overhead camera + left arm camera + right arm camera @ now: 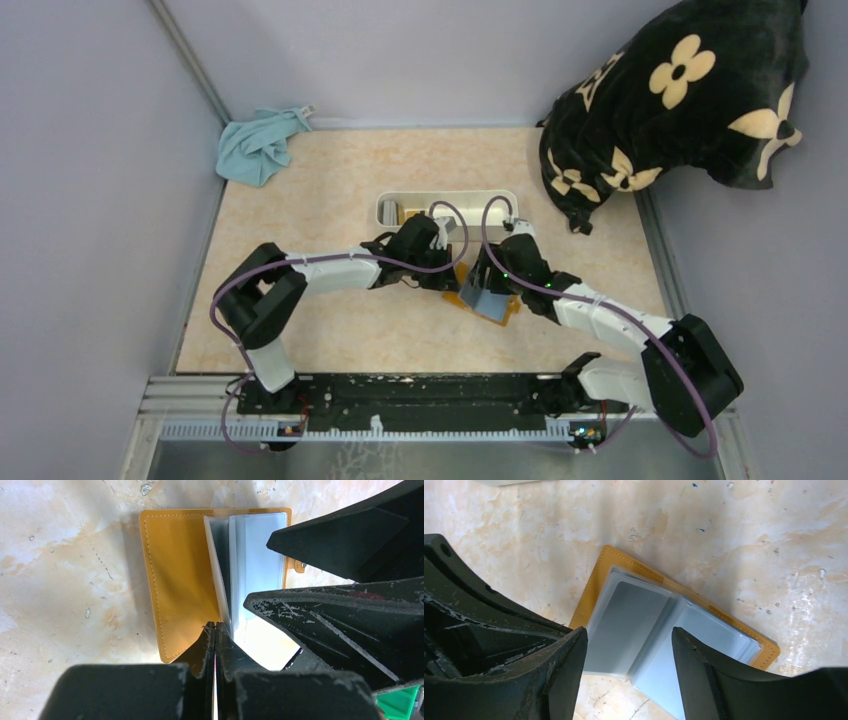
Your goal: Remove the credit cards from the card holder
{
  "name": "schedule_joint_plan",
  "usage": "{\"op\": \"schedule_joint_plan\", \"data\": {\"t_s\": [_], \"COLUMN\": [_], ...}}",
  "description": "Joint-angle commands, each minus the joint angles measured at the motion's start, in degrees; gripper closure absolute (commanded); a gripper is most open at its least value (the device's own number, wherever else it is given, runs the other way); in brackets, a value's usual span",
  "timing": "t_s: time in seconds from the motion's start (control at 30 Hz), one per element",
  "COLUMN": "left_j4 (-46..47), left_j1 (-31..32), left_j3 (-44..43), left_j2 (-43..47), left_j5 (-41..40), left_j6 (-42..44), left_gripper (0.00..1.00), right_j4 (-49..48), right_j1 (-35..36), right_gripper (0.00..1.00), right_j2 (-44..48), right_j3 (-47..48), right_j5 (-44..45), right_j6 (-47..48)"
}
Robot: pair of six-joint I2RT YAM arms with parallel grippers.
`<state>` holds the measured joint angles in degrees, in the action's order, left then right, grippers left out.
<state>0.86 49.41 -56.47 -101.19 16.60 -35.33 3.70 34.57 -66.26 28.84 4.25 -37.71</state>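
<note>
Lying open right under the right gripper [629, 645], whose jaws stand wide and empty astride its clear sleeves [704, 635], the card holder [596, 575] runs diagonally; a pale blue-grey card [624, 620] shows inside. The left gripper [215, 632], fully closed, meets its near edge; any pinch is unclear.

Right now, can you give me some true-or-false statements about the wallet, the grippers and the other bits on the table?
1. The card holder lies open on the table. True.
2. The left gripper is spread wide. False: it is shut, fingertips together at the holder's edge.
3. The right gripper is open over the holder's clear sleeves. True.
4. The blue cloth lies in the white tray. False: it sits in the far left corner, apart from the tray.
</note>
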Motion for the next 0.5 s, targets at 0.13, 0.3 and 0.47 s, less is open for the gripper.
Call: {"op": "schedule_joint_plan", "data": {"t_s": [0.13, 0.3, 0.47], "left_j4": [0.9, 1.1, 0.9], "left_j1": [1.1, 1.7, 1.7], "left_j3": [-1.9, -2.6, -2.9], "left_j2": [-0.5, -1.2, -1.6], "left_j5": [0.9, 1.3, 1.1], "left_j6": [-0.5, -0.5, -0.4], "left_gripper": [1.0, 1.0, 1.0], "right_j4": [-4.9, -4.7, -3.9], "right_j1": [-0.5, -0.5, -0.5], "right_gripper": [0.36, 0.36, 0.36], "right_j2": [-1.6, -2.3, -0.8], "right_j3": [1.5, 0.7, -0.2], "right_j5": [-3.4, -3.6, -2.5], "right_j6": [-0.7, -0.6, -0.7]}}
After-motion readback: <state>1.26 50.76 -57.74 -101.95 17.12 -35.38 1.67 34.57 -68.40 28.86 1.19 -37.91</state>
